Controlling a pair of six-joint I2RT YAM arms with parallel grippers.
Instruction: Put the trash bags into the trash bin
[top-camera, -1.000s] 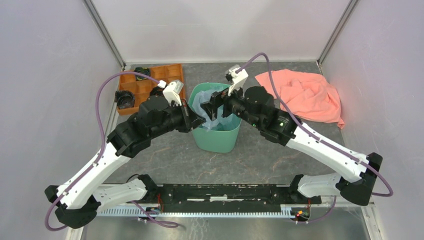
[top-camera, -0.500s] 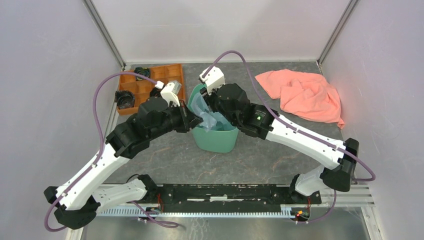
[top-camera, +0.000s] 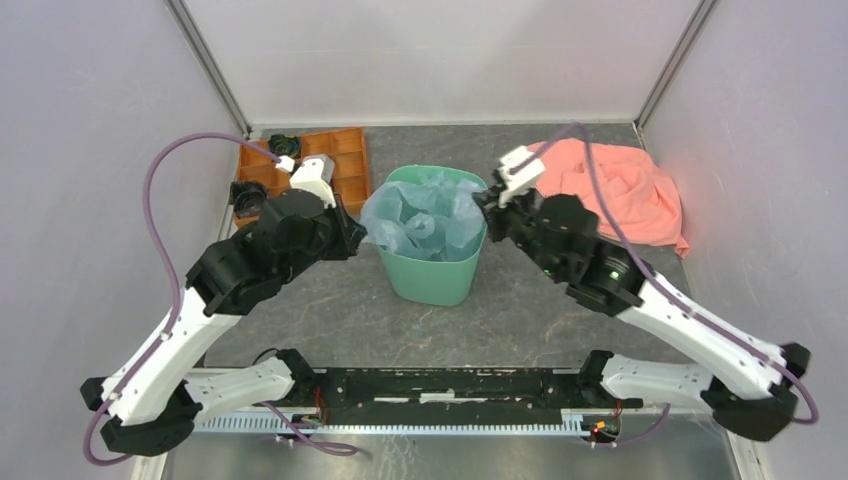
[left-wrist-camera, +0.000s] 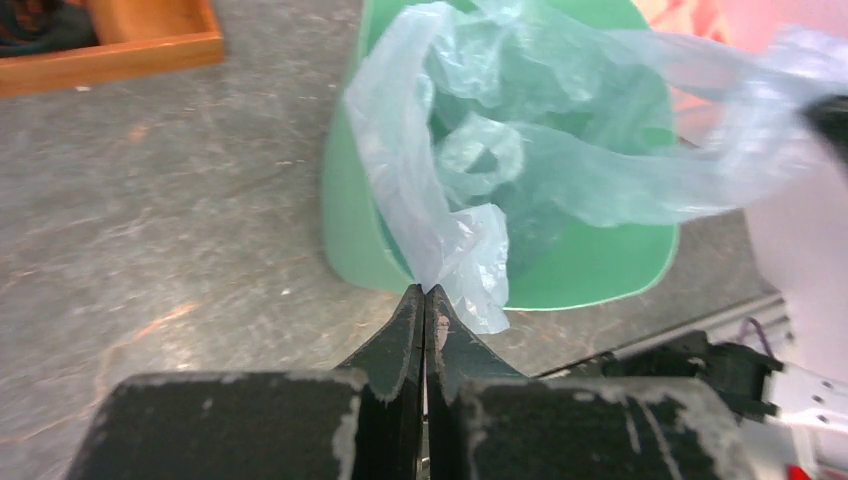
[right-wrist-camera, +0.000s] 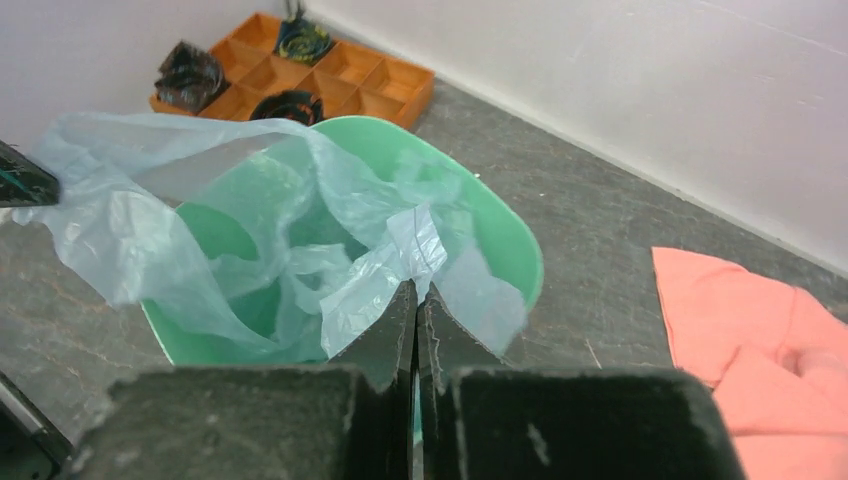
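Since a second ago both arms have pulled back from over the trash bin (top-camera: 430, 280). The left hand (top-camera: 352, 232) now sits just left of the bin's rim and the right hand (top-camera: 490, 200) just right of it. The right hand, spread before, is now pressed together. Each hand pinches an edge of the trash bag (top-camera: 425, 215), which lies mostly inside the bin and billows above its mouth, stretched between the two pinches.

The step looks like spreading the bag's mouth over the rim. Done well, both pinches stay firm while the edges are drawn outward and down evenly on the two sides. A lopsided tug could likely tear the film or slide the light bin across the surface (top-camera: 330, 310).

The bag is thin, crinkly, translucent pale blue-grey film and will probably spring back if it is let go early. The bin is smooth mint-green plastic with a rounded-square rim and tapering sides. The surface is mottled grey.
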